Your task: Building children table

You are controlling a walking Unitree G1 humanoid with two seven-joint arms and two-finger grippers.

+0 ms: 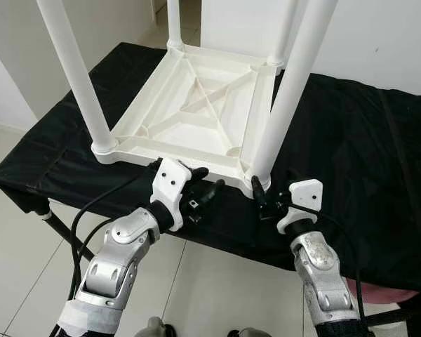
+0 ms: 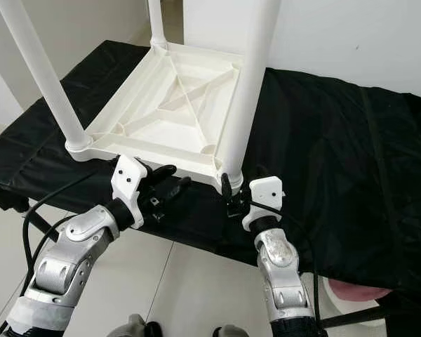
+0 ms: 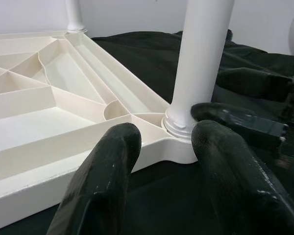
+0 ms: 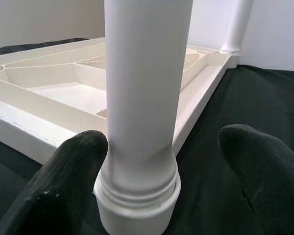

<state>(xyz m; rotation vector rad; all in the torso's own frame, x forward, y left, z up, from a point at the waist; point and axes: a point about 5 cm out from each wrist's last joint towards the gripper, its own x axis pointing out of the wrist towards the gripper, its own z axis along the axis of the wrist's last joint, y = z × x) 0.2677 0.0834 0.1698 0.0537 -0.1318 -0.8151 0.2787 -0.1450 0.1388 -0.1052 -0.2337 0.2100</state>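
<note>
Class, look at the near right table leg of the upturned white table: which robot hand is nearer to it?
Right. The right hand sits at the base of the near right leg, fingers open around it. The left hand is beside it, along the tabletop's near edge.

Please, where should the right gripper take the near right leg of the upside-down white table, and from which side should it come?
Likely low on the near right leg, just above its ribbed collar. The leg is a smooth upright round tube, so it suits two fingers closing across it. The right gripper should come level from the robot's side, where its open fingers already straddle the leg over the black cloth.
</note>
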